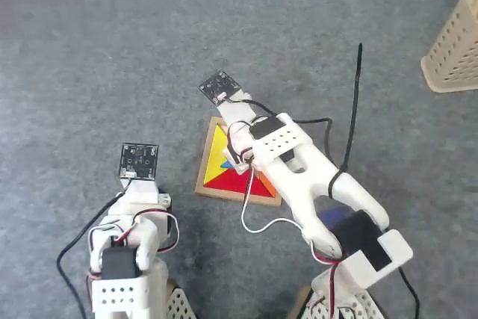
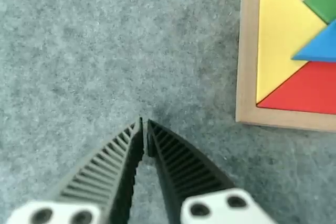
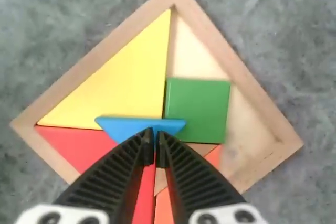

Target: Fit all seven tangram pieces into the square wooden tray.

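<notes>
The square wooden tray (image 1: 233, 195) lies on grey carpet in the middle. In it are a large yellow triangle (image 3: 121, 85), a green square (image 3: 197, 109), a blue triangle (image 3: 126, 126), a red piece (image 3: 73, 146) and an orange piece (image 3: 212, 156). Bare wood (image 3: 193, 56) shows beside the green square. My right gripper (image 3: 154, 134) is shut, its tips over the blue triangle's edge, with nothing visibly between them. My left gripper (image 2: 145, 123) is shut over bare carpet, apart from the tray (image 2: 247, 51) and to the left of it.
A beige slatted basket (image 1: 455, 42) stands at the far right edge. A black cable (image 1: 354, 102) rises behind the right arm. Open carpet (image 1: 112, 65) spreads to the left and far side of the tray.
</notes>
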